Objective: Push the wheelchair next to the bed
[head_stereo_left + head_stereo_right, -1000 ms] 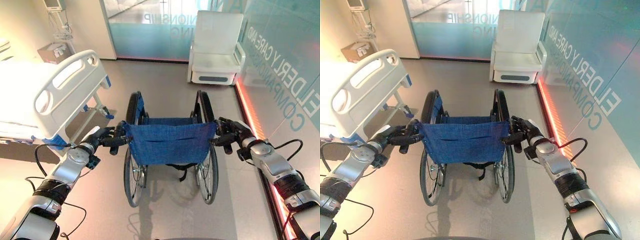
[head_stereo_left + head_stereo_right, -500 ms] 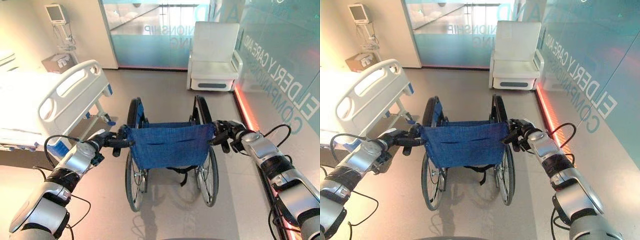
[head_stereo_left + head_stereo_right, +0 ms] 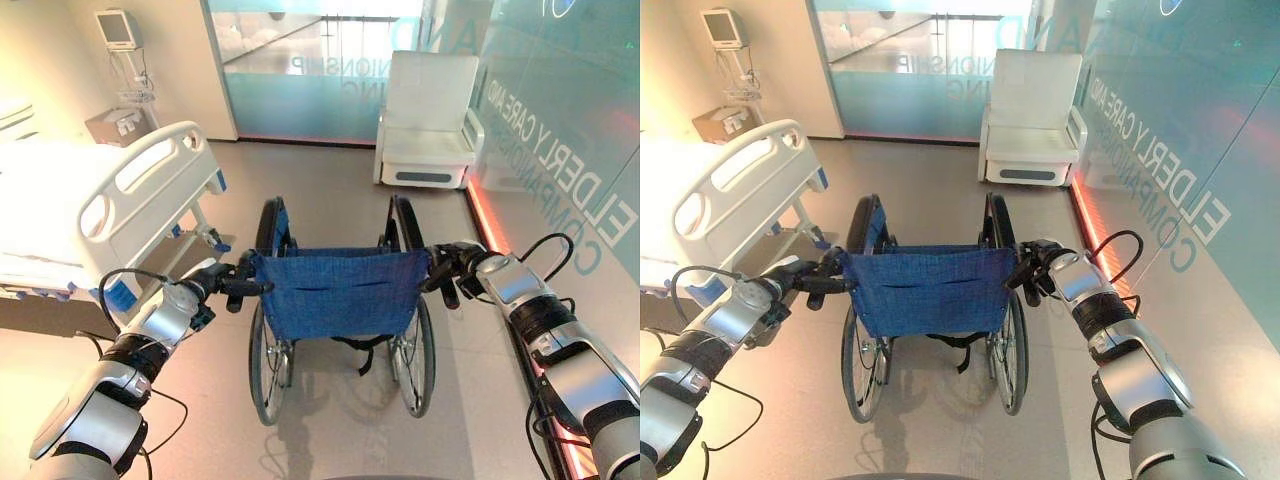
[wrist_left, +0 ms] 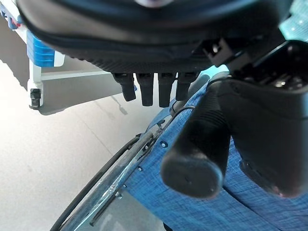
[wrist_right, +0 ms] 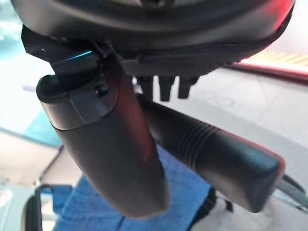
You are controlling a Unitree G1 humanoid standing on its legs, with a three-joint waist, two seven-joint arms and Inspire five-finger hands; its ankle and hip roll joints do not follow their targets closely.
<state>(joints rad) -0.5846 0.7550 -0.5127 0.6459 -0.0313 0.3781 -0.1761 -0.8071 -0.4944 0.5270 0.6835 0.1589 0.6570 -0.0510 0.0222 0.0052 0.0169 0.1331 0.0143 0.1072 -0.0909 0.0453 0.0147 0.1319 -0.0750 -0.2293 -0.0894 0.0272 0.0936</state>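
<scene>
The wheelchair (image 3: 340, 300) has rolled slightly forward beside the bed (image 3: 90, 205), left hand (image 3: 222, 279) and right hand (image 3: 452, 268) clasping its handles.

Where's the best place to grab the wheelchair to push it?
By the two dark push handles at the top of the blue backrest, coming from behind. They stick out backward toward the robot, one on each side of the wheelchair. The left hand and right hand are each curled round one.

Hospital room, bed (image 3: 110, 195), bedside monitor (image 3: 116, 28), white armchair (image 3: 430, 120)
</scene>
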